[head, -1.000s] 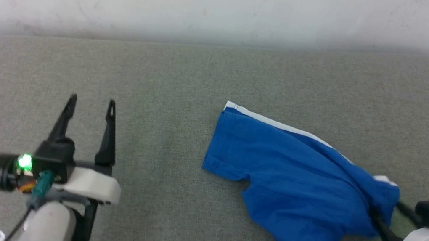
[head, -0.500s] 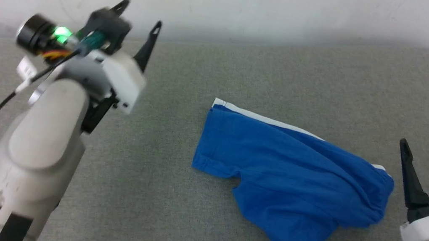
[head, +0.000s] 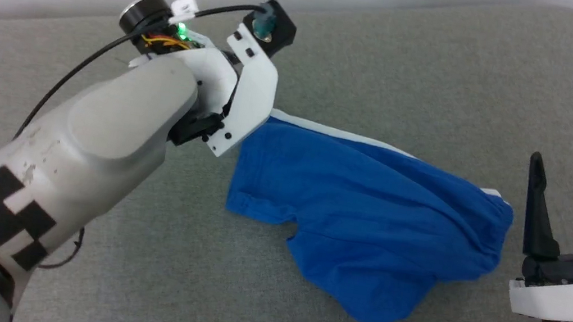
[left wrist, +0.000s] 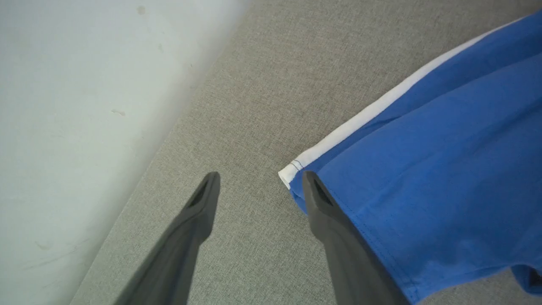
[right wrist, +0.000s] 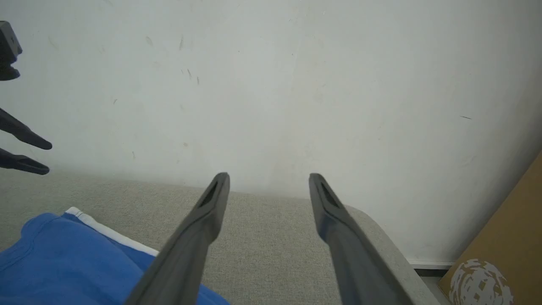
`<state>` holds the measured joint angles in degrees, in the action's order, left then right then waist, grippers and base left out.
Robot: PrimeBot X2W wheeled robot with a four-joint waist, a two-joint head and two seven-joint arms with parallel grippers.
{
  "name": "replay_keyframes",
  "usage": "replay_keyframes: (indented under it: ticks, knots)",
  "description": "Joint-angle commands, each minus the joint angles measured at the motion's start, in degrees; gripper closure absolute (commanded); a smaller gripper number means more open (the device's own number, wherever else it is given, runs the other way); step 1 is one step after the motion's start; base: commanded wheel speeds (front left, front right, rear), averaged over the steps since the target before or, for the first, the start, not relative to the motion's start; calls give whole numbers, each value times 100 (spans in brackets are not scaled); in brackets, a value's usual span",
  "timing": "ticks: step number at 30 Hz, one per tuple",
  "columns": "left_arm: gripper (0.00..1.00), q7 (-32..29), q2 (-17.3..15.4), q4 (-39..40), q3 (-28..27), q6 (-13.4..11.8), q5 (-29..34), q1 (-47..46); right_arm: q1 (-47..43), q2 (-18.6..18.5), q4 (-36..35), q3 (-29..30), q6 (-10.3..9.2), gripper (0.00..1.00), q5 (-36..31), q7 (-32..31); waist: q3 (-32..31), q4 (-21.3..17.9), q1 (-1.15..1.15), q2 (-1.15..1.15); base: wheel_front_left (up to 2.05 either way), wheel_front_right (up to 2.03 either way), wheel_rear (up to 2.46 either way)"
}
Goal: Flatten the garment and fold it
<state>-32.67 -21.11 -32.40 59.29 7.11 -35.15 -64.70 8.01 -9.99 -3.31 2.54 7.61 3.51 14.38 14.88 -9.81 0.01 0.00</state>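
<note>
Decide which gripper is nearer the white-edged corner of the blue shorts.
Left. The left gripper hangs open at the white-edged corner of the shorts; the right gripper stands open off their opposite end.

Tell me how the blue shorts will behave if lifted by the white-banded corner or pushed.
Likely floppy: the blue shorts lie rumpled in soft folds, so lifted by the corner near the open left gripper they'd probably drape. Probably light, being thin cloth. Pushed, they'd likely bunch rather than slide; the grey woven surface looks grippy.

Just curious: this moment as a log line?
shorts: crumpled | left end effector: open, at hem corner | right end effector: open, apart
</note>
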Motion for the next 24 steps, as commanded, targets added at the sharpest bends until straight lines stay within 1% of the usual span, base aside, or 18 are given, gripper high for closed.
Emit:
replay_keyframes:
  ticks: [1, 5, 7, 13, 15, 17, 18, 19, 22, 24]
  knots:
    - [0, -179, -62, 5, 230, 36, -217, -218, 70, 93, -42, 22, -12, 0, -85, 49, 328, -283, -1, 0, 0, 0, 0]
    - [0, -631, -159, -89, 962, 37, -705, -652, 190, 261, -87, -62, -12, 0, -162, 59, 600, -487, -1, 0, 0, 0, 0]
    - [0, -802, -201, -148, 1174, 37, -873, -785, 266, 349, -183, -58, -12, 0, -147, 60, 719, -588, -1, 0, 0, 0, 0]
    - [0, -1172, -339, -357, 1390, 37, -960, -743, 466, 479, -126, -185, -12, 0, -136, 61, 932, -809, -1, 0, 0, 0, 0]
    - [0, -1362, -400, -282, 1401, 37, -925, -583, 552, 448, -131, -220, -12, 0, -155, 61, 939, -833, -1, 0, 0, 0, 0]
    - [0, -1393, -438, -195, 1403, 37, -1087, -445, 641, 364, -149, -195, -12, 0, -180, 61, 910, -817, -1, 0, 0, 0, 0]
    - [84, -1411, -457, -139, 1404, 37, -1145, -405, 687, 299, -144, -174, -12, 0, -189, 61, 880, -792, -1, 0, 0, 0, 0]
    - [100, -1401, -487, -68, 1404, 37, -1148, -392, 732, 214, -130, -169, -12, 0, -202, 61, 849, -765, -1, 0, 0, 0, 0]
    - [100, -1241, -602, 113, 1405, 37, -1174, -417, 868, -147, -15, -205, -12, 0, -221, 62, 714, -634, -1, 0, 0, 0, 0]
    - [100, -1076, -677, 156, 1405, 37, -1275, -444, 966, -495, 182, -358, -12, 0, -158, 57, 602, -560, -1, 0, 0, 0, 0]
